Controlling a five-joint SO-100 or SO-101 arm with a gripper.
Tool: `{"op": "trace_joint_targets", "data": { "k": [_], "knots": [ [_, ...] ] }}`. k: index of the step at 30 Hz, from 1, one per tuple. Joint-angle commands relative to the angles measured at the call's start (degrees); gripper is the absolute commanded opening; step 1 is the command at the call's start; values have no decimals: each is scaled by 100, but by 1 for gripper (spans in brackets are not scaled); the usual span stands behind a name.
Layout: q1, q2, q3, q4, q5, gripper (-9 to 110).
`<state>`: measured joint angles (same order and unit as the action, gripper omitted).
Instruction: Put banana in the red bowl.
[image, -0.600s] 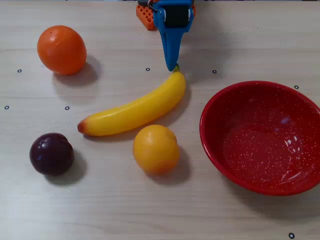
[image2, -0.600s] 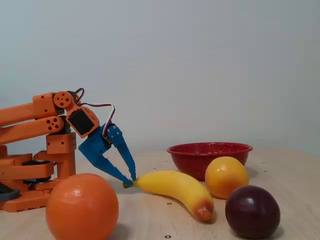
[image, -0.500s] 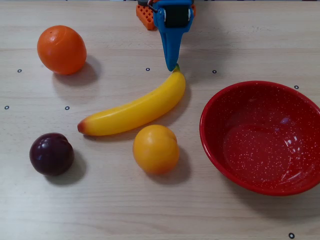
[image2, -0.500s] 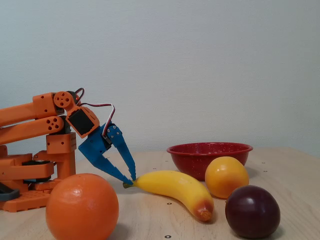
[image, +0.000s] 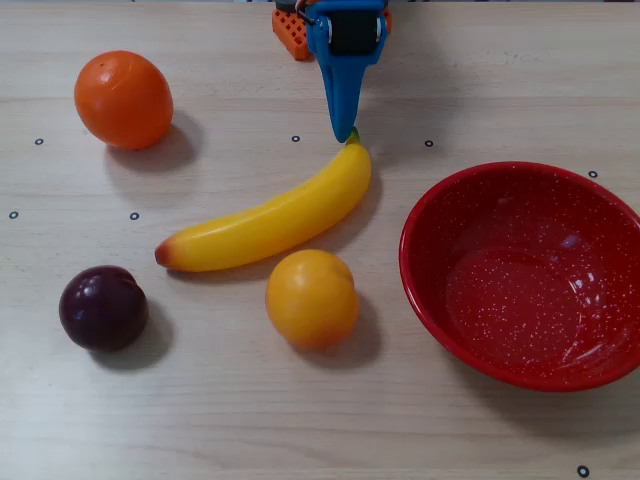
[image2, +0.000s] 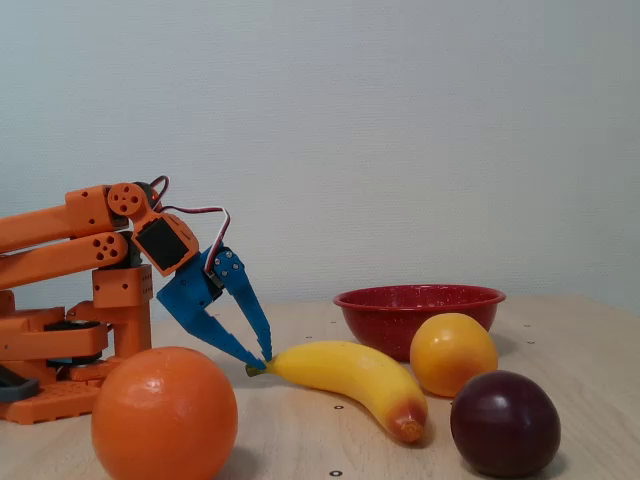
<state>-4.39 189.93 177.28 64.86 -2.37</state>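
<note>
The banana (image: 268, 220) lies flat on the tabletop (image: 300, 420). In the overhead view its long side runs from about 8 o'clock, where the orange-red end is, up to about 2 o'clock, where the green stem is. The blue gripper (image: 347, 134) comes down from 12 o'clock and its tips sit right at the stem. In the fixed view the gripper (image2: 263, 360) points down, and its two tips come together at the stem. I cannot tell if it really pinches the stem or only touches it.

The red bowl (image: 430, 300) is empty and sits at about 4 o'clock from the stem, near the banana but not touching it. So the banana would have to go that way, to the right in the overhead view.

A round yellow-orange fruit (image: 311, 298) sits just beside the banana's middle, at 6 o'clock from it. It is close to the path to the bowl and could get bumped if the banana swings low. An orange (image: 123, 99) at 10 o'clock and a dark plum (image: 102, 307) at 8 o'clock are well apart from the path.
</note>
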Motion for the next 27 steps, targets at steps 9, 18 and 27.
{"op": "trace_joint_targets", "data": {
  "k": [9, 18, 27],
  "knots": [
    [18, 97, 70, -53, 62, 0],
    [18, 97, 70, -53, 62, 0],
    [18, 97, 70, -53, 44, 3]
  ]
}}
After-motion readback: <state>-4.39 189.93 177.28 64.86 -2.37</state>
